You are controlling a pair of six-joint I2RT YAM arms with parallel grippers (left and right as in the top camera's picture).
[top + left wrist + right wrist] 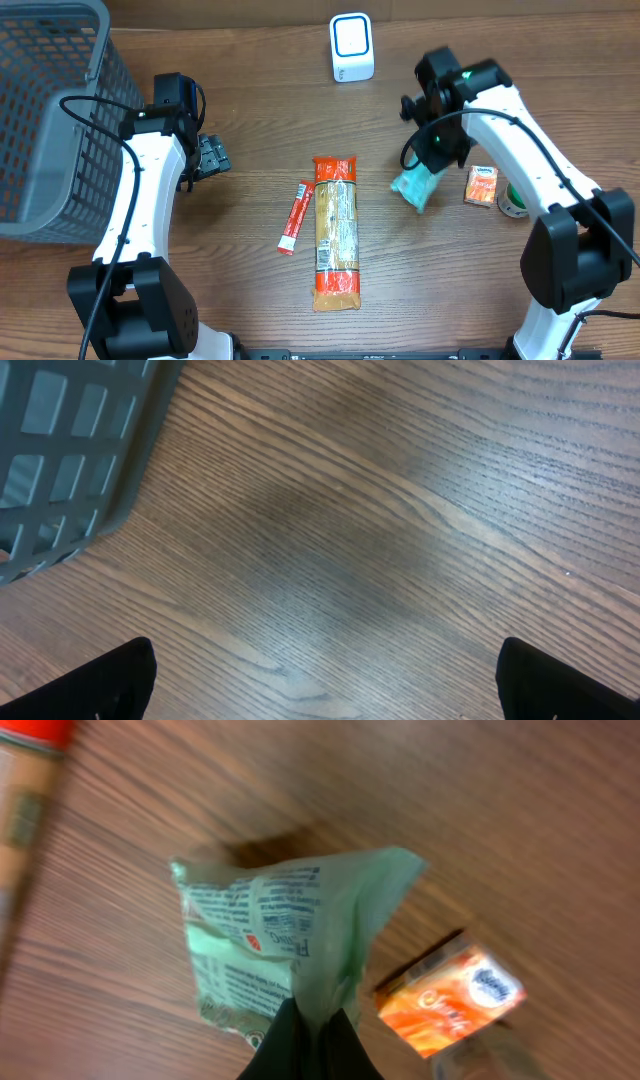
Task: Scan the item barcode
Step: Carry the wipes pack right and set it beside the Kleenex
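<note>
At the far left you have a grey mesh basket (50, 110) resting on the wooden table (250, 290). Just to its right, your left arm reaches up the table. The left gripper (210, 155) is spread wide and holds nothing. In the left wrist view its two dark fingertips (110, 685) sit at the bottom corners, with bare wood between them and a corner of the basket at the upper left.

Near the middle of the table a thin red sachet (294, 216) lies flat. Just to its right lies a long orange packet (335, 232), running lengthwise toward you. The two are close but apart. Above them, near the table's far edge, a small white scanner (351, 47) stands with its blue-rimmed window facing up.

Right of centre, your right gripper (432, 160) is pinched tight on a pale green packet (415, 187). In the right wrist view the black fingers (335, 1045) clamp the packet's bottom edge, its printed side faces the camera, and its shadow falls on the wood behind it. The packet is well short of the scanner, below it and to its right.

Just right of the packet a small orange box (482, 186) lies on the table. Beside that is a round object (515, 203), partly hidden by the right arm.
</note>
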